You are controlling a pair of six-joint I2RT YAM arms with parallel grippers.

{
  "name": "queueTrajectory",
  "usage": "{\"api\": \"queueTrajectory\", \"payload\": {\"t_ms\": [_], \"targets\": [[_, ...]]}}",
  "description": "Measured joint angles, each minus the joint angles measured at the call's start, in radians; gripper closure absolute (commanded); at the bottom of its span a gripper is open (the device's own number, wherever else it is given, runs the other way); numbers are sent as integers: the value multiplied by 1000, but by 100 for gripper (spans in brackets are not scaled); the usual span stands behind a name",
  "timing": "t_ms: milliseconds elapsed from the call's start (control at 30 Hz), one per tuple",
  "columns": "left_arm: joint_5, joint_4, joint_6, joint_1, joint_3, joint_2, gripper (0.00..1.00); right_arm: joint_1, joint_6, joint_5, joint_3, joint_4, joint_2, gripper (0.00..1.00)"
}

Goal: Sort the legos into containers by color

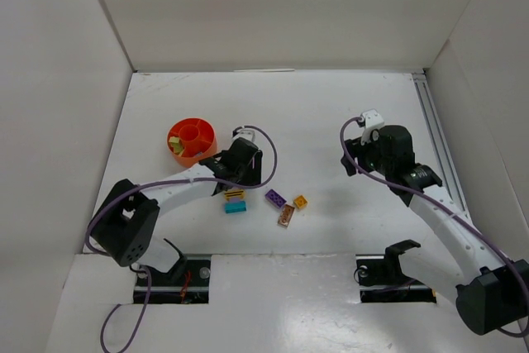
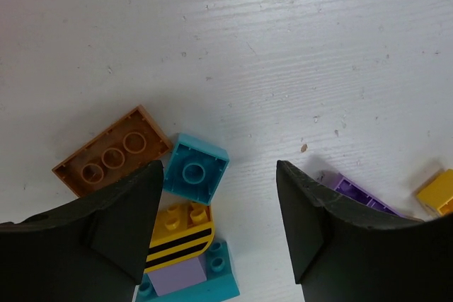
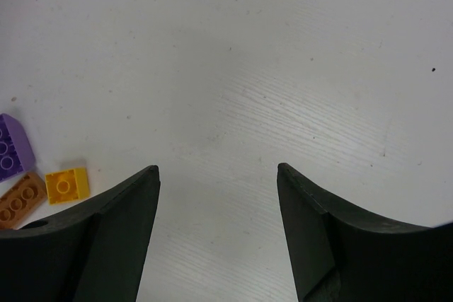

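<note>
Several loose bricks [image 1: 275, 198] lie nearest the arms. The left gripper [image 2: 219, 167] hovers over the teal brick [image 2: 196, 169], jaws apart and holding nothing. The right gripper [image 3: 218, 167] gapes over bare table [image 3: 283, 68]. Farther back, the orange bowl [image 1: 192, 120] seemingly holds one or two greenish pieces [image 1: 176, 146], so most sorting remains.

No words, numbers, labels or signs to read anywhere. Just black stripes on one yellow brick [image 2: 185, 225], and no letters there.
</note>
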Motion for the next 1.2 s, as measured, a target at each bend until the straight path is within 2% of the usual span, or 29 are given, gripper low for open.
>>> {"api": "queueTrajectory", "payload": {"t_ms": [333, 567, 600, 767, 1000, 1200], "targets": [[-6, 2, 1, 0, 0, 58, 41, -20, -10, -27, -16, -5, 0, 28], [-13, -8, -1, 0, -1, 89, 62, -27, -14, -32, -16, -6, 0, 28], [-13, -8, -1, 0, -1, 89, 71, -27, -16, -32, -16, -6, 0, 28], [-13, -7, -3, 0, -1, 88, 82, -37, -20, -32, -16, -7, -1, 28], [-27, -39, -26, 0, -2, 18, 88, -39, -23, -32, -16, -7, -5, 28], [-79, -56, -39, 31, 55, -104, 88, -39, -27, -32, -16, -7, -21, 28]]}}
